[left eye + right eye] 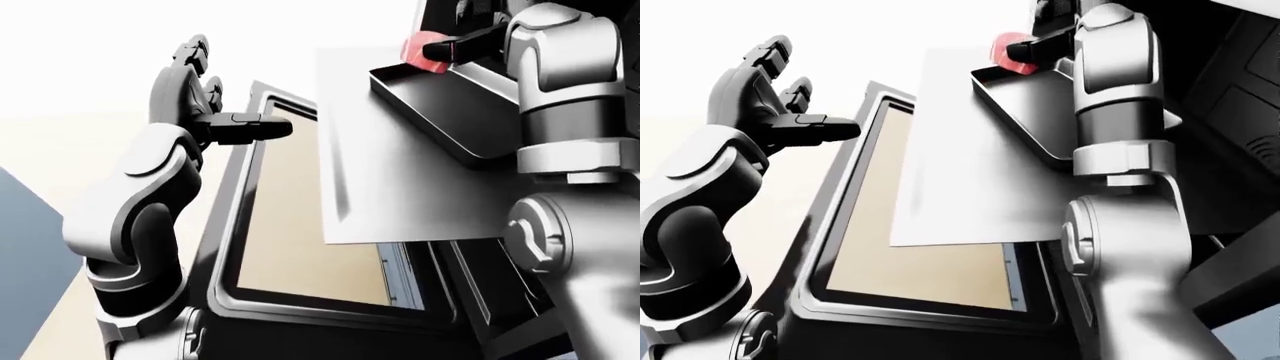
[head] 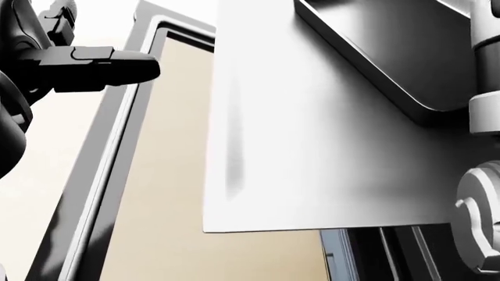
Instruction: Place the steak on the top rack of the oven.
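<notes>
Left hand [image 1: 200, 97], upper left of left-eye view: dark fingers spread, empty, well apart from steak. Open oven door [image 1: 300, 225] below centre. Dark metal tray [image 1: 450, 112] upper right; red steak [image 1: 420, 51] at its top corner. Right hand [image 1: 465, 45] touching steak, far nearer; grip unclear, largely hidden.

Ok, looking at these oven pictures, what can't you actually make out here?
- Steak: much of it shows in the eye views; the right hand covers only part. The head view misses it, cut off at the top.
- Right hand's grip: fingers hidden behind its own forearm, so unclear.
- Tray: its far end is hidden by the right arm.
- Oven racks: not visible; the flat grey sheet and arm block the cavity.
- Left hand: open, holding nothing.
</notes>
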Available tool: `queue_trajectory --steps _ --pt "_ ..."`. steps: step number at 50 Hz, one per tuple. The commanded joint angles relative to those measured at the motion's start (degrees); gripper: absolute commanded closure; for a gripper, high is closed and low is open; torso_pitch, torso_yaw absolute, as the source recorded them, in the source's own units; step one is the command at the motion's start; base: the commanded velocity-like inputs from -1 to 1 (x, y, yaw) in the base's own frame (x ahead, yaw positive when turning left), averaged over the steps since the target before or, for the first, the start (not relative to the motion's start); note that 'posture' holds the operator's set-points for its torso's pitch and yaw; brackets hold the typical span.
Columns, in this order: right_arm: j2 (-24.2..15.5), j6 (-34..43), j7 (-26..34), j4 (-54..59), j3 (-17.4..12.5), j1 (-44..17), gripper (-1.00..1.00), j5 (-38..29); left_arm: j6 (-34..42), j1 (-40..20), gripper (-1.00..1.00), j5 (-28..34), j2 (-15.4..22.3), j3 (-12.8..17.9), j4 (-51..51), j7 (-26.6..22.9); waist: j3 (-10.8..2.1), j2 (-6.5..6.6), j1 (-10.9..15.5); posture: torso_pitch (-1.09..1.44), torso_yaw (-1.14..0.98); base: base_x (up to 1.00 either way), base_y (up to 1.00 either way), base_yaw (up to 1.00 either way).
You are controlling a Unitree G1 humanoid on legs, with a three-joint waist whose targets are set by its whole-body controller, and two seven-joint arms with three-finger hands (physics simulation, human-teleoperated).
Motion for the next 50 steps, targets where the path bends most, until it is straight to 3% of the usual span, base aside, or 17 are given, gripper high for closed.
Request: queue_trajectory --steps 1,50 --pt "-1.05 -2.88 -0.81 -2.54 -0.49 -2.12 1.0 -0.22 -1.75 -1.77 -1.0 0.07 0.55 0.47 -1.52 0.05 -1.97 -0.15 -0.01 0.0 0.0 0.0 0.0 0.0" --pt "-4.54 -11.26 -6.53 6.03 -0.08 3.82 1.0 -11.47 -2.18 -1.65 -1.0 0.39 0.82 0.6 -0.99 -0.24 -2.67 -0.4 0.32 0.0 0.0 0.0 0.0 0.0"
